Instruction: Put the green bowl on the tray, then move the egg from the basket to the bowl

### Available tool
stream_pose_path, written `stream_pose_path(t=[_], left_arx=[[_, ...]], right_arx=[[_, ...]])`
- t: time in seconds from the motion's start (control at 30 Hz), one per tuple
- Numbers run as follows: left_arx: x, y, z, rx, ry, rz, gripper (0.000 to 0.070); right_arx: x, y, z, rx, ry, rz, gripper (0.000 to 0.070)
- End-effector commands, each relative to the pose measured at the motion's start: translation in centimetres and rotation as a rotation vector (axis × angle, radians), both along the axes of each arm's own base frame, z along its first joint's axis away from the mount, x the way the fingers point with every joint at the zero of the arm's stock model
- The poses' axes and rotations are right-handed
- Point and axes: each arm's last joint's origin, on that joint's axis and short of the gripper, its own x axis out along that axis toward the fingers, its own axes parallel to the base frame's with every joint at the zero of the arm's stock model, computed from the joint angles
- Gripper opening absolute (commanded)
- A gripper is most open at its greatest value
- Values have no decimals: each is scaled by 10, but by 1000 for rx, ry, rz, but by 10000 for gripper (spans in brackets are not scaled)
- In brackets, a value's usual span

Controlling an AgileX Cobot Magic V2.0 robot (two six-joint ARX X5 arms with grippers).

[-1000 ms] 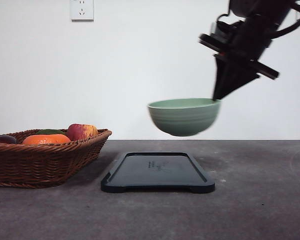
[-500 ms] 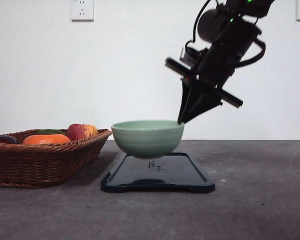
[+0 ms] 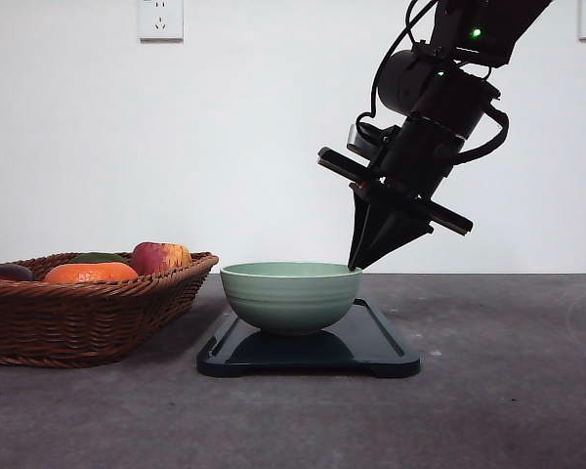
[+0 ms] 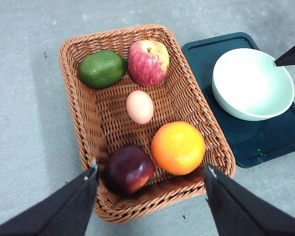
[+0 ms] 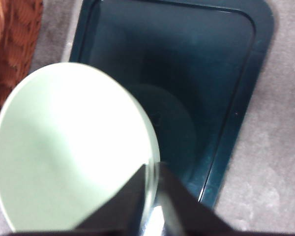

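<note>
The pale green bowl sits upright on the left half of the black tray. My right gripper slants down from the upper right and is shut on the bowl's right rim. In the right wrist view its fingers pinch the rim of the bowl over the tray. The egg lies in the middle of the wicker basket, left of the tray. My left gripper hovers open above the basket, holding nothing.
The basket also holds an avocado, a red-yellow apple, an orange and a dark red apple. The egg lies apart from them. Grey tabletop stretches to the right of the tray.
My right gripper carried the bowl down and to the left, from the air above the tray's right end onto the tray's left half. The basket has not moved.
</note>
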Motion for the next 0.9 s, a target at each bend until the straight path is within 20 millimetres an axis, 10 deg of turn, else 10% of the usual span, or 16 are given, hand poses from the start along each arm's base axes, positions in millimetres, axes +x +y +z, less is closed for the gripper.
stream_pose_path(t=[0.0,0.43,0.87], left_arx=[[1,0,7,-4,-24,-1,432],[1,0,7,-4,-22,-2,432],[1,0,7,-4,-23,-2,432]], right_arx=[[4,4,-1,6,-8,13,187],[-28,-10,69,-66,-276,13,239],[-138,-58,55,24,-517,-3,236]])
